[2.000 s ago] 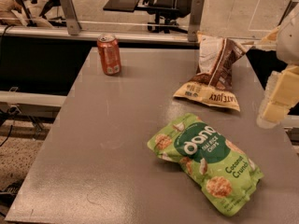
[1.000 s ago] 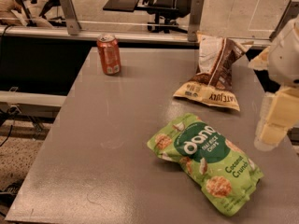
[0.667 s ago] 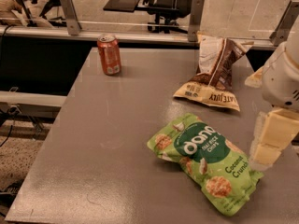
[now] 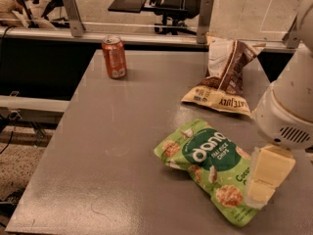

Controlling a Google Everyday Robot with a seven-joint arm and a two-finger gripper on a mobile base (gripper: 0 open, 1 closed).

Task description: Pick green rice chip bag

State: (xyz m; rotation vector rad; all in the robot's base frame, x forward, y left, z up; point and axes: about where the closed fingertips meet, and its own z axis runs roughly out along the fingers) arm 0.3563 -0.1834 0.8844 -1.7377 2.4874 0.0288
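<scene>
The green rice chip bag (image 4: 210,168) lies flat on the grey table (image 4: 122,146), right of the middle and toward the front, its white logo facing up. My gripper (image 4: 260,192) hangs from the white arm (image 4: 286,106) at the right and points down. Its cream tip is over the right end of the bag and covers part of the bag's lettering. I cannot tell whether it touches the bag.
A brown-and-cream snack bag (image 4: 225,75) lies behind the green bag at the back right. An orange soda can (image 4: 114,57) stands upright at the back left. A metal rail with posts (image 4: 146,31) runs behind the table. The table's left edge drops to the floor.
My gripper and arm have moved down and to the left, from beside the table's right edge to over the right end of the green bag. The bags and can have not moved.
</scene>
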